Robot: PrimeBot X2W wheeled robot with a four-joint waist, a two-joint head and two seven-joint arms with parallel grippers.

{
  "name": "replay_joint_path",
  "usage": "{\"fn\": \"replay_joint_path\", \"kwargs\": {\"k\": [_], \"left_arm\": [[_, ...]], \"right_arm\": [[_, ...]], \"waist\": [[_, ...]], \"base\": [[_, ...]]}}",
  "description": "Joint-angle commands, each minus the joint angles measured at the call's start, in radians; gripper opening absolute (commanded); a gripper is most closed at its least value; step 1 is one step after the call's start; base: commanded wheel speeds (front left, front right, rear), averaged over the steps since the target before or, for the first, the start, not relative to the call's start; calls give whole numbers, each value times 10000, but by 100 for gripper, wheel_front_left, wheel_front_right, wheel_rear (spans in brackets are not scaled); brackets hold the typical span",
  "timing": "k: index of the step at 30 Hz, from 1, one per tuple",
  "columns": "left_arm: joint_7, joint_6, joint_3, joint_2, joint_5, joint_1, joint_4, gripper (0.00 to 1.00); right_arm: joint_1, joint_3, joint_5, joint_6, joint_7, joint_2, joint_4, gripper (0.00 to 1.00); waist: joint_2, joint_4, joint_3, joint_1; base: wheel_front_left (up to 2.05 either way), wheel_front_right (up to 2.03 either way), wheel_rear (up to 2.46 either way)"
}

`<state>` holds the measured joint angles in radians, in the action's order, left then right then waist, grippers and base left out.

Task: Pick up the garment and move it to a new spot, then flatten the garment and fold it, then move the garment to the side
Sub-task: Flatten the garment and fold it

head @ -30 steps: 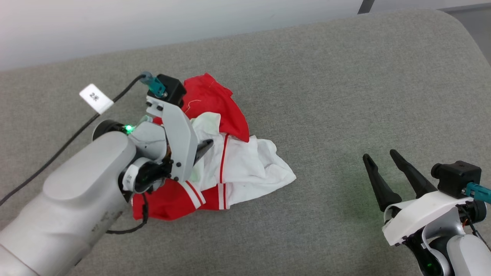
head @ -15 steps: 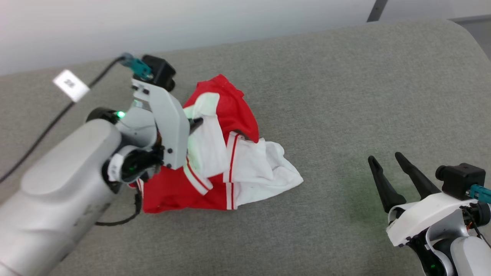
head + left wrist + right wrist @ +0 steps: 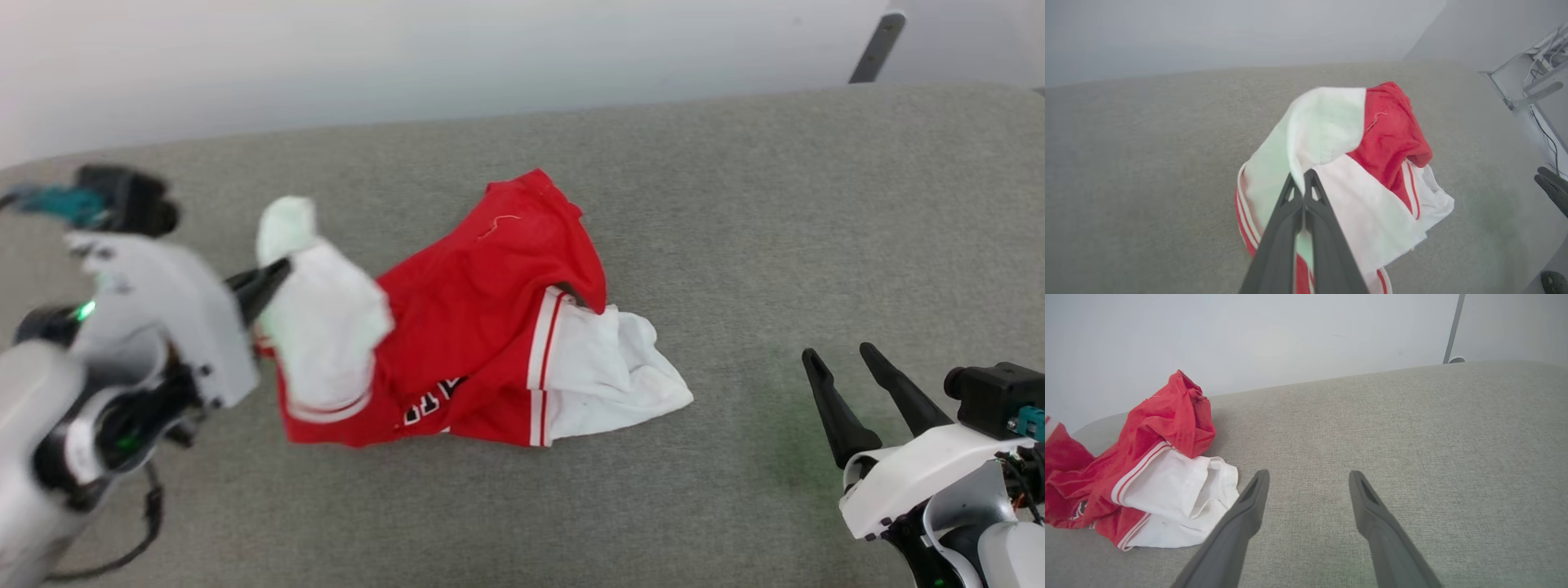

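Left wrist view, left fingers (image 3: pixel 1284 224) pinching garment (image 3: pixel 1392 130) (lettering (image 3: pixel 429 396), head view)

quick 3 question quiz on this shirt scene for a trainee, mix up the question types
1. True or false: the left end effector is shut on white cloth of the garment.
2. The right end effector is: A) shut on a sleeve; B) open, apart from the garment; C) pressing down on red cloth.
3. Fill in: the lettering partly showing on the garment is mainly ___ with a white outline.

Key: 1 true; 2 B; 3 black.
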<state>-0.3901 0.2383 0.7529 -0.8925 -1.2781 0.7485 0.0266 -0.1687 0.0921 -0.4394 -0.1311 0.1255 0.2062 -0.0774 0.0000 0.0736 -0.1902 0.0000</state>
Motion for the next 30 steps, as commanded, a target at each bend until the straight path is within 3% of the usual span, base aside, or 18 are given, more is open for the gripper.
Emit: {"fn": "replay_joint_path", "kwargs": {"k": [1,4,9,12,13,15,17,20,21,22,30], "left_arm": [[235,180,-178,-194,-223,-444,87,5],[887,223,-551,-755,-518,-1285,211,15],[1795,61,-989,-1157,-1157,-2590,-526,13],[2151,-191,-1007,-1096,-1292,-3030,-1297,20],[2236,-263,-1002,-989,-1369,-3140,-1603,34],[2353,-465,-920,-797,-1340,-3271,-2239,30],[2469,-638,-868,-556,-1305,-3237,-2909,39],[2593,-847,-745,-167,-1215,-3079,-3924,38],[2664,-918,-715,-60,-1136,-3000,-4199,84],[2716,-1010,-722,71,-1169,-2946,-4447,100],[3483,-1395,-770,164,-857,-3049,-5101,100]], "right_arm": [[181,-72,23,7,50,-7,47,100],[200,-116,53,7,138,-19,112,100],[301,-128,58,7,266,-29,170,100],[319,-105,74,7,340,-40,184,100],[326,-85,79,7,375,-31,192,100],[338,-60,66,7,427,-22,186,100],[341,-34,56,7,470,-4,178,100],[341,28,44,7,559,15,189,100],[342,49,26,7,573,26,200,100],[353,94,13,7,591,62,211,100],[640,306,-73,7,783,258,246,100]], "waist": [[0,-202,116,0],[0,-340,155,0],[0,-510,223,0],[0,-557,280,0],[0,-567,298,0],[0,-583,344,0],[0,-598,390,0],[0,-596,475,0],[0,-598,505,0],[0,-601,542,0],[0,-761,1070,0]], "base": [[0,0,0],[0,0,0],[0,0,0],[0,0,0],[0,0,0],[0,0,0],[0,0,0],[0,0,0],[0,0,0],[0,0,0],[0,0,0]]}}
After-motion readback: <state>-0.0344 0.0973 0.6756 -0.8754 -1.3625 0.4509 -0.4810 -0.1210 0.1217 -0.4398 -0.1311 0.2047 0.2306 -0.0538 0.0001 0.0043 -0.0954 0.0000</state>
